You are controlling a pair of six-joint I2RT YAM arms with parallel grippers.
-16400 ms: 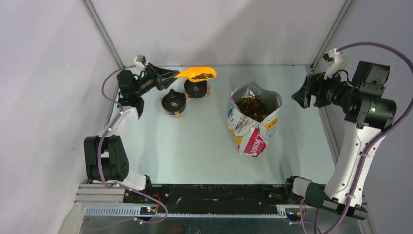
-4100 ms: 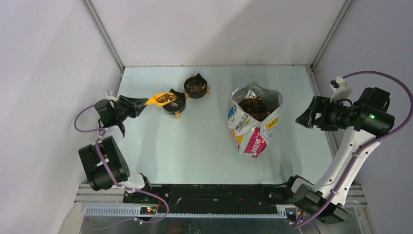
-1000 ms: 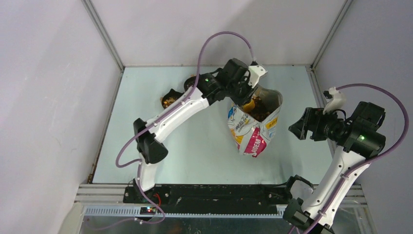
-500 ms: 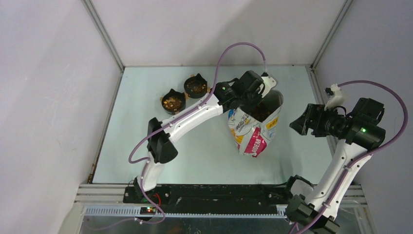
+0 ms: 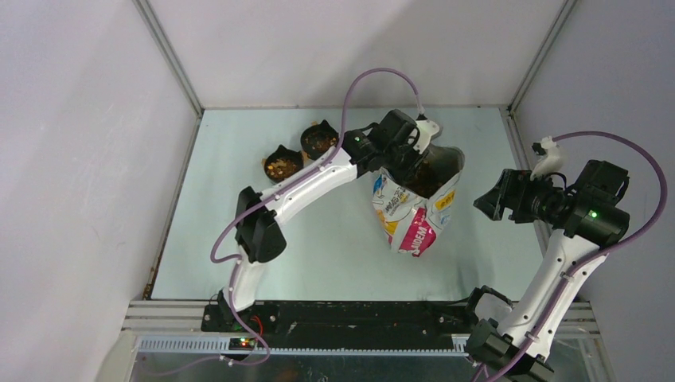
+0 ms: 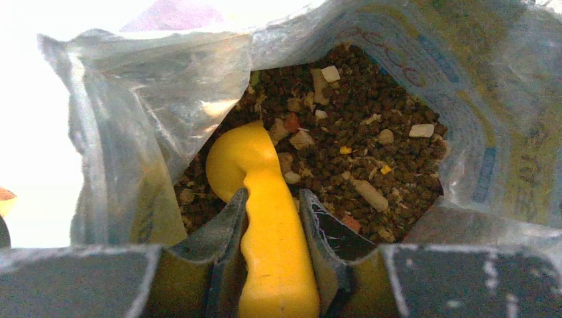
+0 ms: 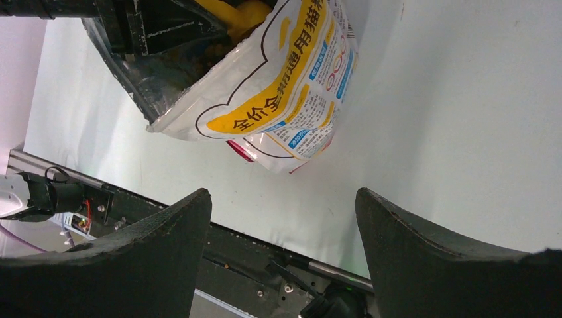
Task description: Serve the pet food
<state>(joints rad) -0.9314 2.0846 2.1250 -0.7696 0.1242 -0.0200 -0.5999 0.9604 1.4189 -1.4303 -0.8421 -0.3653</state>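
Right now the left gripper (image 6: 273, 199) clamps the handle of the yellow-orange plastic scoop (image 6: 252, 162), whose long axis runs straight ahead into the printed foil bag (image 6: 126, 132). The brown kibble pet food (image 6: 371, 152) lies under and just beyond its bowl. Farther off, the right gripper (image 7: 283, 195) hangs with jaws apart.

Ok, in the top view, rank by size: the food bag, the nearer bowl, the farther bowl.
1. Food bag: largest by far.
2. Nearer bowl and farther bowl: look alike, not ranked.
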